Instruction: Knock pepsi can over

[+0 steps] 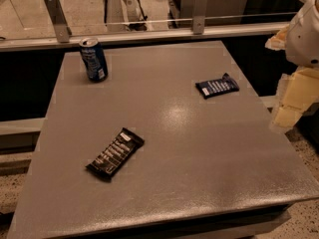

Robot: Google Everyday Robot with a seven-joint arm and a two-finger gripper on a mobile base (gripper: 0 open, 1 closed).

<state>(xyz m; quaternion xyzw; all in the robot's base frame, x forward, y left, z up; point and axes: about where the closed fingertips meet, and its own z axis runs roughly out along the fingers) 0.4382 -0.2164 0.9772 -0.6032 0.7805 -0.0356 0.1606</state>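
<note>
- My fingers (291,101) hang off the right edge of the counter (189,148), about level with its middle and above the floor rather than over the grey top.
- They show only as pale cream blocks under the white shell of my arm (306,31). They are spread wide open.
- Nothing is in contact with them.
- The pepsi can (93,59) stands upright near the far left corner of the counter, silver top up and blue side with white lettering toward the camera.
- The can is well apart from me, with the whole width of the counter between us.
- A dark snack bar (115,153) lies flat in the near left part of the counter, angled diagonally and far from the can.
- A blue snack bar (217,87) lies flat toward the far right, the nearest thing to my fingers but not touching them.
- Behind the counter runs a rail with two metal posts (56,16).
</note>
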